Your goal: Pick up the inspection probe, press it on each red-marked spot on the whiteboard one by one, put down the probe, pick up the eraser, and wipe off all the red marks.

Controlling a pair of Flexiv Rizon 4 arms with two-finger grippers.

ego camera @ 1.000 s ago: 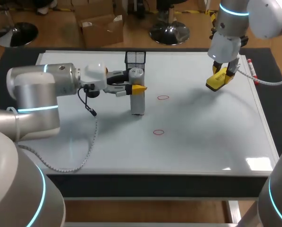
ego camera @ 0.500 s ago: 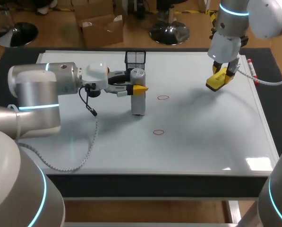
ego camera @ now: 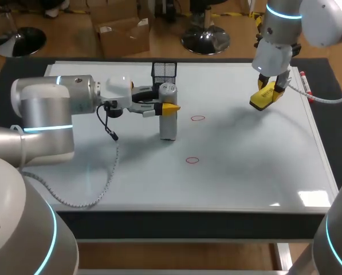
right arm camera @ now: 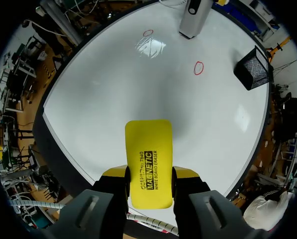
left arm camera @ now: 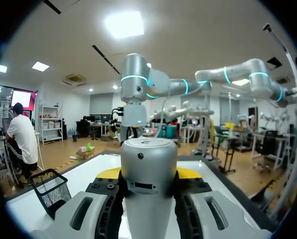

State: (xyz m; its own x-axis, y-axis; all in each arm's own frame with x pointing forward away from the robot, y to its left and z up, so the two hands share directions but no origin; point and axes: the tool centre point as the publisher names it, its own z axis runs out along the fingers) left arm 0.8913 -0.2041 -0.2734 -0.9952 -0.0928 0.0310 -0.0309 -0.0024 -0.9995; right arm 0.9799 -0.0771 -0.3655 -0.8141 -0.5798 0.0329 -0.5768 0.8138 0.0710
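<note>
Two red marks point(ego camera: 197, 118) remain on the whiteboard point(ego camera: 245, 166), so the left gripper point(ego camera: 162, 107) pinches the upright probe point(ego camera: 167, 123) beside the far one, likely for pressing, while the right gripper point(ego camera: 268, 91) clamps the eraser point(ego camera: 262, 97) aloft, ready for wiping.

The only print that can be read stands on the yellow eraser point(right arm camera: 148, 159), in the right wrist view. It is black and runs along the length of the eraser, in three lines side by side. These are a short line of small letters with a number at its end, one word in big bold capitals, and a line of smaller capitals. In the head view this print is too small to read. On the whiteboard point(ego camera: 245, 172) stand two hand-drawn signs, not letters: the farther red oval point(ego camera: 197, 118) and the nearer red oval point(ego camera: 192, 160). The probe point(left arm camera: 148, 174) has a small dark plate on its front; whether it carries writing I cannot tell.
</note>
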